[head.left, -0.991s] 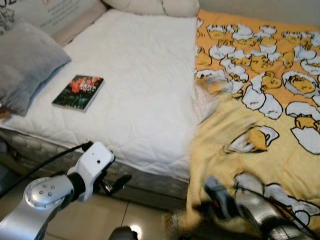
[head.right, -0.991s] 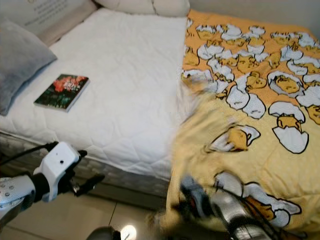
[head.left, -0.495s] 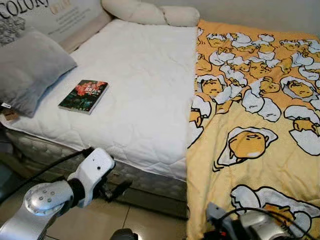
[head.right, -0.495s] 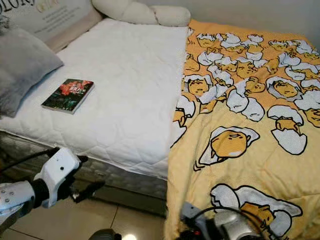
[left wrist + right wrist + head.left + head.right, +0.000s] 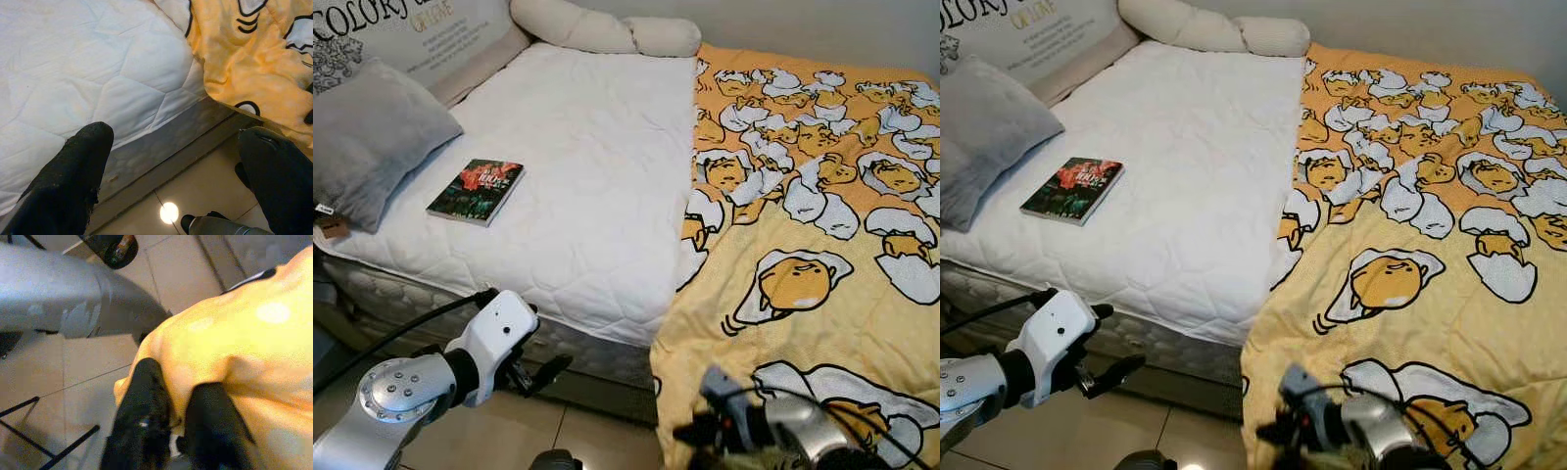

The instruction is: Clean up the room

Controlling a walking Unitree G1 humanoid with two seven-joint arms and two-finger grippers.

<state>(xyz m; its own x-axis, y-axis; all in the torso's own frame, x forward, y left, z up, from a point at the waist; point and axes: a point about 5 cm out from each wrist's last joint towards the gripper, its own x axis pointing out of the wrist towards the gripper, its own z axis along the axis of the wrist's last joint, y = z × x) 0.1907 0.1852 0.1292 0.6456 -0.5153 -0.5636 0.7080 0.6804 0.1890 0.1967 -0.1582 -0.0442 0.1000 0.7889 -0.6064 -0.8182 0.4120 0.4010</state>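
At the head of the bed a pale cushion [image 5: 421, 39] carries large dark capitals that read "COLOR", cut off by the frame edge on the left eye side; in the right eye view the same word starts mid-letter as "OLOR". Beside it sits a shorter word in orange capitals, too slanted and small to spell out, possibly ending in "E". Beneath run two or three lines of fine grey print, unreadable. The book [image 5: 476, 190] lying on the white mattress has a dark cover with red flowers and a band of light lettering across it, too blurred to read. A small tag [image 5: 325, 209] on the grey pillow looks blank from here.
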